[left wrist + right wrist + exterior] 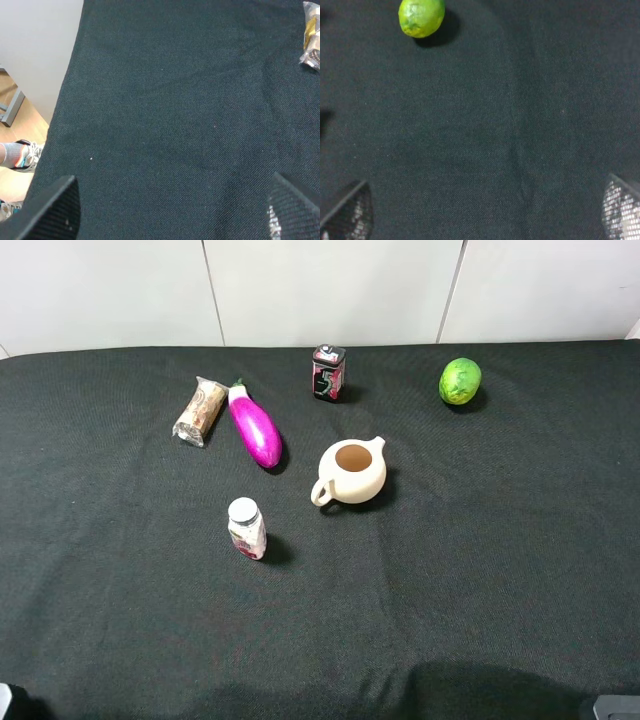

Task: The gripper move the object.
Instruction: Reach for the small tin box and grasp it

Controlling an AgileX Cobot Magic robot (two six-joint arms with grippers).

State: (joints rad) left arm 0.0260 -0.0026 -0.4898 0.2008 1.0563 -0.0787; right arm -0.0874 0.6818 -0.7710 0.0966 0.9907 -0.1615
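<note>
Upright on the far side of the woven black cloth: the small black rectangular tin, grey-capped, long axis vertical, behind the glossy cream teapot. Jaws wide and empty on the left gripper and right gripper.

The high camera looks steeply down from the near side over the whole black cloth-covered counter toward the white panelled wall behind, far enough off to take in everything. The left wrist camera sits close above the cloth by the counter's left edge, looking past the left tool; it shares the crinkled clear-wrapped snack packet with the high view. The right wrist camera looks down just as closely past the right tool, sharing the round green lime-like fruit.
</note>
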